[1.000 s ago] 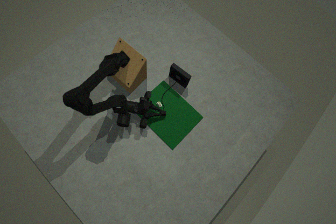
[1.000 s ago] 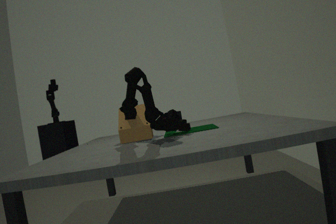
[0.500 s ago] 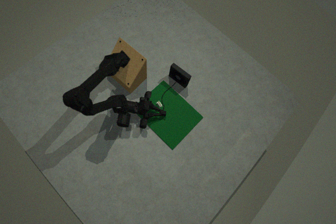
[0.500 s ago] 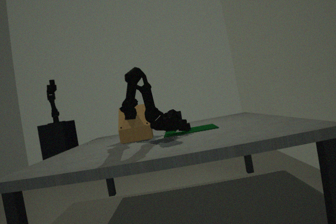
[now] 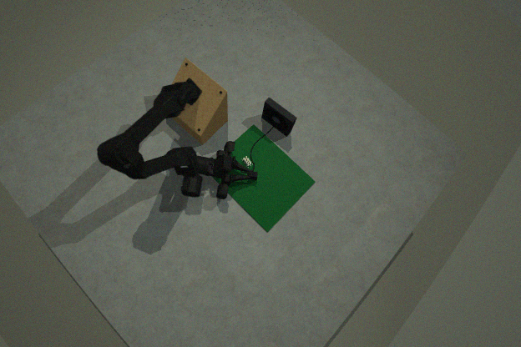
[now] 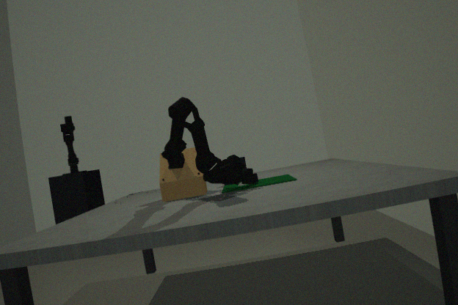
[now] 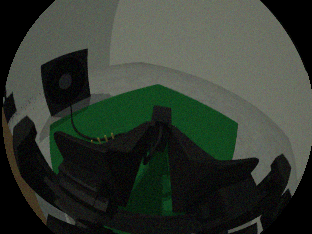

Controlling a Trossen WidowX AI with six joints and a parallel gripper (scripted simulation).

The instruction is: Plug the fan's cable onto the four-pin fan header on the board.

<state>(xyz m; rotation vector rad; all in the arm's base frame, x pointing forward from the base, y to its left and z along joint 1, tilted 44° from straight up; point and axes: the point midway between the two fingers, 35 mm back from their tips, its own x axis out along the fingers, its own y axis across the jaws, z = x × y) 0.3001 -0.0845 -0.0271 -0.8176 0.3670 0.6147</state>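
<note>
My one gripper (image 5: 254,174) (image 7: 159,128) is pinching one dark plug (image 7: 161,114), nearly closed; its long axis I cannot tell.

Fan (image 5: 279,117) (image 7: 65,81) behind board (image 5: 273,178) (image 6: 269,181) (image 7: 200,117), header pins (image 5: 246,161) (image 7: 106,138) on board, board on table (image 5: 357,217) (image 6: 332,198) (image 7: 265,135)
</note>
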